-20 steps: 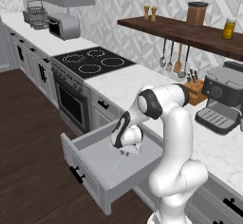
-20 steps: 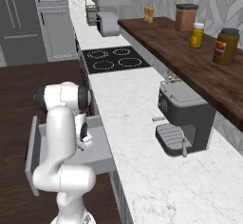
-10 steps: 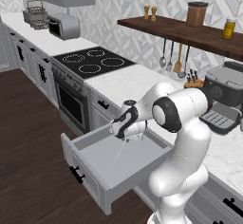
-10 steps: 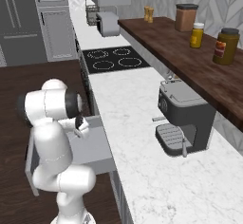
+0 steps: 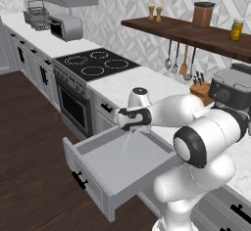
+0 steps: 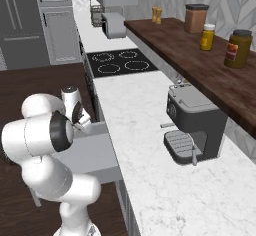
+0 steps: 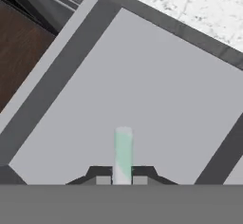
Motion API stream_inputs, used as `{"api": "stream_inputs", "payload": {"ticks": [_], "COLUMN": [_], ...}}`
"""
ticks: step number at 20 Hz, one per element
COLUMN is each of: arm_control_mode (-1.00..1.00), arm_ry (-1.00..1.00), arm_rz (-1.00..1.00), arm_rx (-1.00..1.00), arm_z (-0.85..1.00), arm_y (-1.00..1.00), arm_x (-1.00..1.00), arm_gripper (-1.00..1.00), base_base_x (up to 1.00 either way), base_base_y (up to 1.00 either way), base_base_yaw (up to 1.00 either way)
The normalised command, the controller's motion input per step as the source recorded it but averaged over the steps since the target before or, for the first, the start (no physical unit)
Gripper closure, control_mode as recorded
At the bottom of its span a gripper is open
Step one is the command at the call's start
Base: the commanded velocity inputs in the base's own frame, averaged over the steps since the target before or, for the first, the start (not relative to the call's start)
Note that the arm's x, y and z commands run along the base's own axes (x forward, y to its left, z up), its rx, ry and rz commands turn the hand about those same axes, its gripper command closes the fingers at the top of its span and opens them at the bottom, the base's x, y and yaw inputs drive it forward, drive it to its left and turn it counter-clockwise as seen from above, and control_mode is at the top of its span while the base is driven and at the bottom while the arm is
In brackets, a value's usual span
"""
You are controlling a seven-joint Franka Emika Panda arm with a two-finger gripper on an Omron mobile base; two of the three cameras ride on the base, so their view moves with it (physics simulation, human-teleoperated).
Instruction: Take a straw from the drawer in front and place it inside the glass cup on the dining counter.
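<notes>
The drawer [image 5: 128, 165] stands pulled out below the marble worktop, its grey front with the black handle [image 5: 78, 180] facing the floor side. My gripper [image 5: 130, 126] hovers over the drawer's back part, shut on a thin pale straw [image 5: 124, 141] that hangs down toward the drawer floor. In the hand view the pale green straw [image 7: 123, 153] sticks out between my fingertips [image 7: 103, 179], above the bare drawer floor [image 7: 137, 85]. From the right base view my hand [image 6: 76, 113] sits over the drawer [image 6: 95, 152]. The glass cup and the dining counter are out of view.
A black cooktop [image 5: 97, 62] and oven lie left of the drawer. A coffee machine [image 6: 194, 126] stands on the marble worktop [image 6: 135, 115], with a knife block [image 5: 200, 89] near it. A wooden shelf [image 6: 200, 55] with jars runs above. Dark wood floor [image 5: 29, 142] spreads in front.
My gripper has risen from low inside the drawer with the straw pinched in it, and the arm's elbow has swung out toward the front.
</notes>
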Motion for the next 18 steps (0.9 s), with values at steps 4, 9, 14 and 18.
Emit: {"api": "stream_inputs", "payload": {"ticks": [4,9,14,18], "arm_control_mode": [-1.00,-1.00,-1.00,-1.00], "arm_ry": [0.00,-0.12,-0.10,-0.13], "arm_rz": [0.12,0.13,0.08,0.02], "arm_rx": [0.00,-0.05,-0.11,-0.16], "arm_z": [1.00,1.00,0.97,0.55], "arm_y": [0.00,0.00,-0.05,-0.23], "arm_x": [-0.19,-0.53,-0.47,-0.54], "arm_gripper": [1.00,1.00,1.00,1.00], "base_base_x": [0.00,0.00,0.00,0.00], "base_base_y": [0.00,0.00,0.00,0.00], "base_base_yaw": [0.00,0.00,0.00,0.00]}}
